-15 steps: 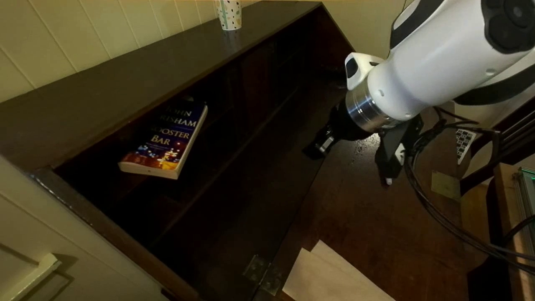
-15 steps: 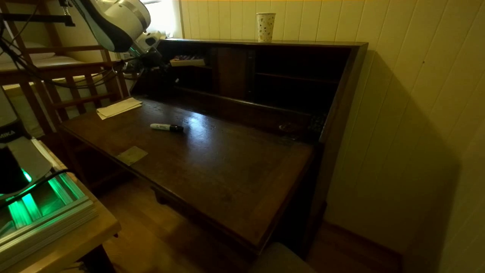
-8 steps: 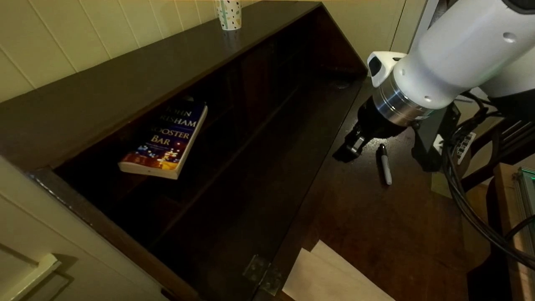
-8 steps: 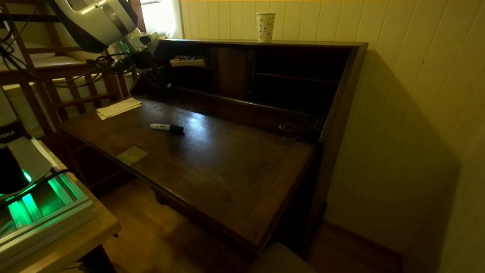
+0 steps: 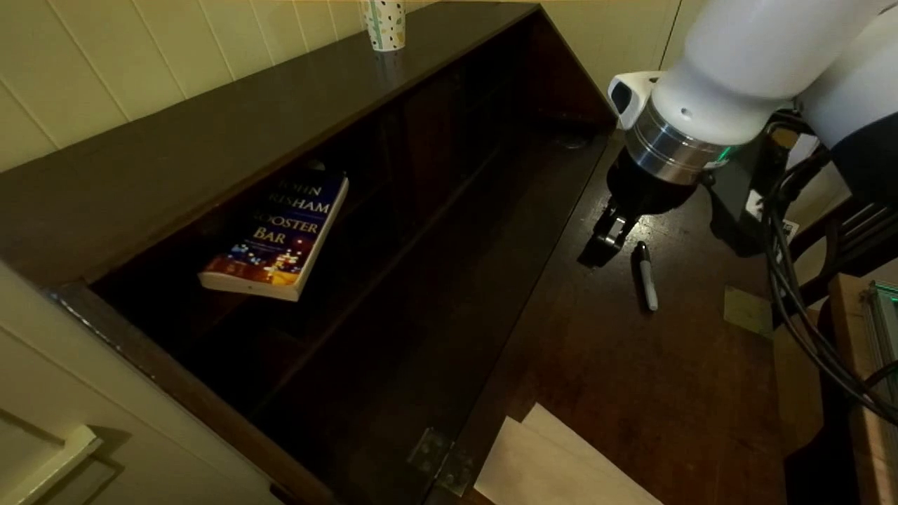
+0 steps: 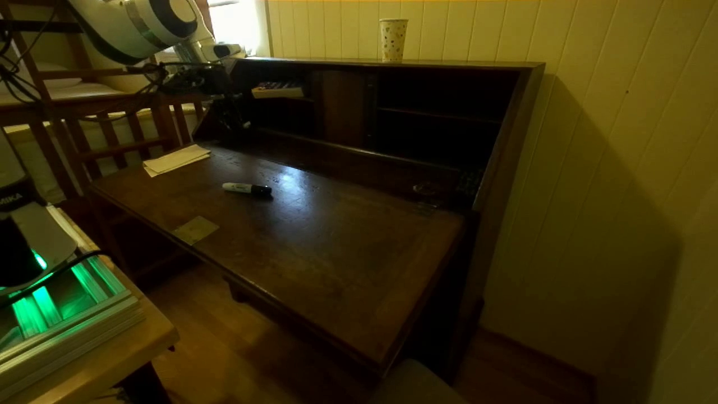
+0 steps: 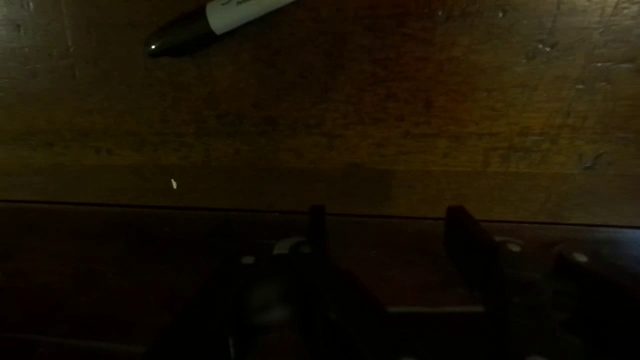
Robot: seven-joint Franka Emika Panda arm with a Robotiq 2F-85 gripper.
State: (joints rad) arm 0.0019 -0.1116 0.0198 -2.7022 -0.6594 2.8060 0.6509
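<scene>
My gripper [image 7: 386, 215] is open in the wrist view, with nothing between its two dark fingers. It hovers above the seam of the dark wooden desk. In an exterior view the gripper [image 5: 602, 254] hangs pointing down, just beside a marker [image 5: 648, 280] and apart from it. The marker has a grey-white body and a black cap and lies on the desk surface [image 5: 596, 379]. The marker also shows at the top of the wrist view [image 7: 245, 15] and in an exterior view [image 6: 245, 189]. There the gripper [image 6: 238, 124] is dark and hard to make out.
A John Grisham book [image 5: 273, 235] lies in a desk cubby, its end sticking out. A patterned paper cup [image 6: 393, 40] stands on the desk's top ledge [image 5: 210, 112]. Folded paper [image 5: 554, 463] lies on the desk. Cables [image 5: 786, 280] hang by the arm.
In an exterior view my gripper has moved right, away from the cubbies, and tilted more downward. The marker, largely hidden behind the arm a second ago, now shows. The marker, book and cup have not moved.
</scene>
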